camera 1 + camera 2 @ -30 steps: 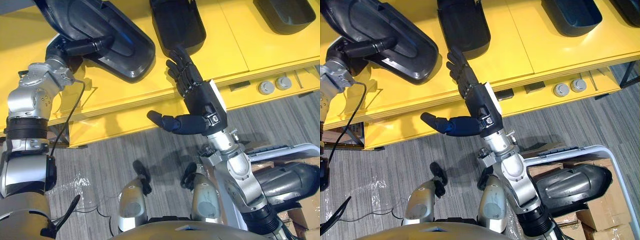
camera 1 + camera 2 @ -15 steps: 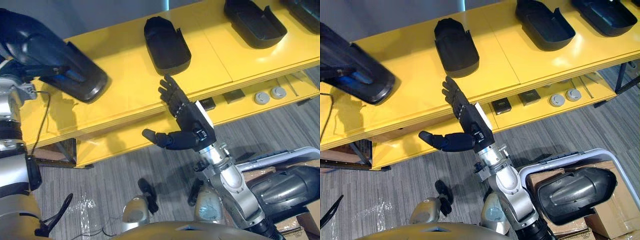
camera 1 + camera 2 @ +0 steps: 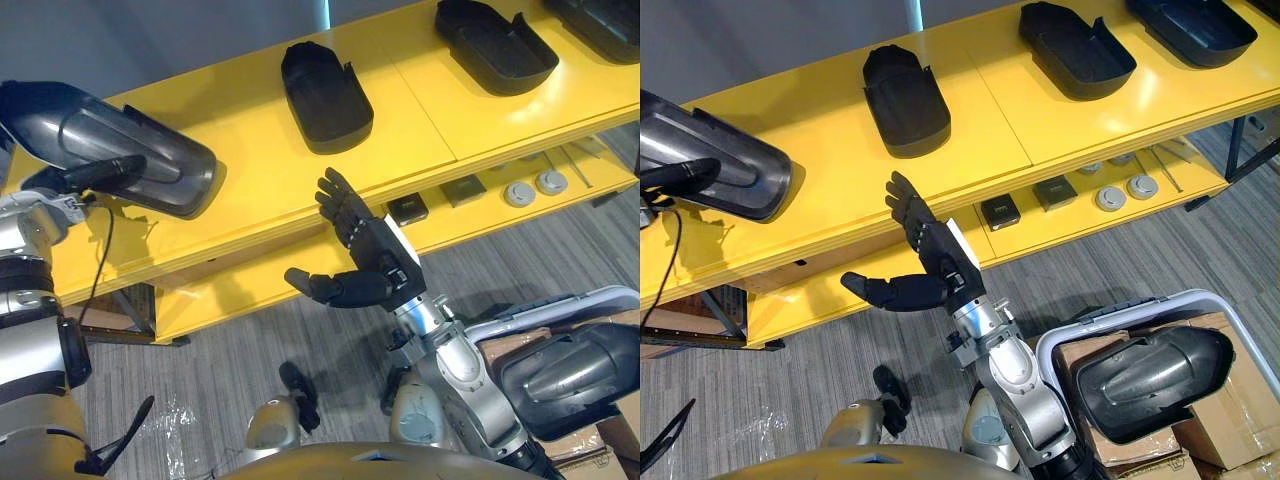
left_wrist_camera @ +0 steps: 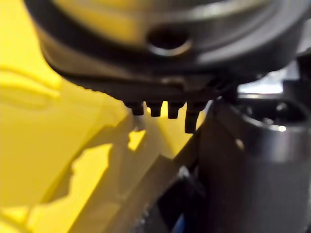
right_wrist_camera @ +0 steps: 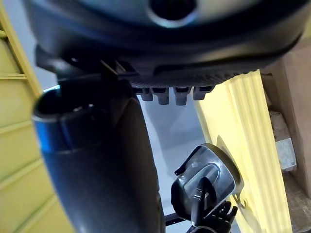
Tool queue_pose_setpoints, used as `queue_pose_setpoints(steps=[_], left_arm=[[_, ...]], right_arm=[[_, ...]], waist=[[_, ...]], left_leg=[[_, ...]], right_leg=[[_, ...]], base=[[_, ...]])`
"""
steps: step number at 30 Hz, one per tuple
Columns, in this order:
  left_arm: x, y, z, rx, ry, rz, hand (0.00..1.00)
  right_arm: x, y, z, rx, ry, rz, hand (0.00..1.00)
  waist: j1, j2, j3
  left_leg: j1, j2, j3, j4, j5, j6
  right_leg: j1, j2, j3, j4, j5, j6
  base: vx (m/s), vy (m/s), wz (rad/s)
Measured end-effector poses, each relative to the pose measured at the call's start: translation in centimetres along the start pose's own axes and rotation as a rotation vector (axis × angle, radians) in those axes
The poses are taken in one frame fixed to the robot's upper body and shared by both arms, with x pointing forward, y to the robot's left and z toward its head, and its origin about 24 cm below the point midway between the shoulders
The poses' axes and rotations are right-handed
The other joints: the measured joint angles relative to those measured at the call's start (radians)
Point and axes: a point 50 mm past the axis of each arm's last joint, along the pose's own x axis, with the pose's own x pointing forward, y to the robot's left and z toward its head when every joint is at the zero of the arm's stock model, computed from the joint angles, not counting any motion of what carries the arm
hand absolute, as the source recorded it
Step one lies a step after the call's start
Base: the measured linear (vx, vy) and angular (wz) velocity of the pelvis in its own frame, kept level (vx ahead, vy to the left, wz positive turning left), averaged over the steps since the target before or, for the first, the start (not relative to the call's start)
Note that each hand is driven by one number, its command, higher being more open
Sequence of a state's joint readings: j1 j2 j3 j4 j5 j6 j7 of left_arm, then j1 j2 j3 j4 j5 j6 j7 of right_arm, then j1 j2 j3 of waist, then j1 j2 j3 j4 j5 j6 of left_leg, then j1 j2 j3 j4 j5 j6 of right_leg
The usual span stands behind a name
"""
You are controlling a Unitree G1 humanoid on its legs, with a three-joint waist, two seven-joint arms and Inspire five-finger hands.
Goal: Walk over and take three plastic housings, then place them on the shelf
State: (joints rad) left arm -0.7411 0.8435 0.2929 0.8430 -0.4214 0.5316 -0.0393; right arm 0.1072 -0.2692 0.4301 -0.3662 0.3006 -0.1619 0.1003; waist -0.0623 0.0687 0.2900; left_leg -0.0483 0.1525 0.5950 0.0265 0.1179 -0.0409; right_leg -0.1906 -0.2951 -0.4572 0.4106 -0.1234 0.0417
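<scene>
My left hand (image 3: 95, 175), fingers nearly spread, grips the rim of a large dark plastic housing (image 3: 120, 140), held on its side over the left end of the yellow shelf (image 3: 250, 170); I cannot tell whether it touches the top. That housing (image 5: 206, 177) also shows far off past my right hand's fingers in the right wrist view. My right hand (image 3: 370, 265) hovers open and holds nothing in front of the shelf's edge, palm turned left. Three more housings lie on the shelf top: one in the middle (image 3: 325, 90) and two to the right (image 3: 495, 45) (image 3: 600, 15).
A white-framed cart (image 3: 1200, 305) at the lower right carries another housing (image 3: 1145, 375) on cardboard boxes (image 3: 1230, 405). The lower shelf level holds small black blocks (image 3: 407, 208) and grey round parts (image 3: 520, 190). Grey carpet floor lies in front of the shelf.
The camera has pulled back and more of the shelf shows. My left hand has turned the housing onto its side, still gripping it. The right hand stays open.
</scene>
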Motion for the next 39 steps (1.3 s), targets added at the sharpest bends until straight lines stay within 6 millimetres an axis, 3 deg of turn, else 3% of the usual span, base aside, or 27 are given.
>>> queue_pose_setpoints(steps=[9,13,18,22,29,39], left_arm=[[0.1,-0.1,-1.5,-0.354,-0.054,0.116,1.0],[0.1,0.1,-1.6,-0.545,-0.079,0.176,1.0],[-0.1,0.5,-1.4,-0.574,-0.095,0.261,1.0],[-0.2,0.7,-1.2,-0.419,-0.111,0.338,1.0],[-0.3,-0.1,1.0,-0.134,-0.13,0.443,1.0],[-1.2,-2.6,6.6,0.28,-0.3,0.411,1.0]], right_arm=[[0.1,-0.6,0.3,-0.013,-0.012,-0.022,1.0],[0.1,-1.0,0.5,-0.02,-0.023,-0.043,1.0],[0.2,-1.3,0.7,-0.029,-0.031,-0.05,1.0],[0.6,-1.3,1.0,-0.038,-0.05,-0.04,1.0],[0.8,-1.2,1.1,-0.038,-0.057,-0.031,1.0],[0.8,0.0,-0.4,0.017,-0.006,0.0,1.0]], waist=[[-0.002,0.0,0.005],[0.0,-0.014,0.017],[0.005,-0.029,0.03],[0.002,-0.033,0.033],[-0.004,-0.042,0.06],[-0.029,-0.044,0.064]], left_leg=[[-0.018,0.0,-0.002,0.003,0.004,0.004],[-0.025,0.0,-0.007,0.004,0.005,0.006],[-0.037,-0.002,-0.019,0.007,0.009,0.01],[-0.038,-0.002,-0.021,0.007,0.008,0.01],[-0.033,0.0,-0.019,0.008,0.008,0.009],[-0.003,0.003,0.02,0.0,0.0,0.004]], right_leg=[[-0.021,0.0,0.001,0.006,-0.003,0.002],[-0.025,0.0,0.0,0.006,-0.004,0.005],[-0.032,-0.001,-0.001,0.005,0.003,0.004],[-0.032,0.0,-0.001,0.004,0.003,0.004],[-0.028,0.004,0.001,-0.001,0.005,0.003],[-0.016,0.019,0.028,-0.017,0.021,-0.002]], base=[[0.0,0.0,0.0],[-0.01,0.004,0.02],[0.0,0.004,0.04],[0.0,0.0,0.0],[0.0,0.0,0.0],[0.02,0.014,-0.09]])
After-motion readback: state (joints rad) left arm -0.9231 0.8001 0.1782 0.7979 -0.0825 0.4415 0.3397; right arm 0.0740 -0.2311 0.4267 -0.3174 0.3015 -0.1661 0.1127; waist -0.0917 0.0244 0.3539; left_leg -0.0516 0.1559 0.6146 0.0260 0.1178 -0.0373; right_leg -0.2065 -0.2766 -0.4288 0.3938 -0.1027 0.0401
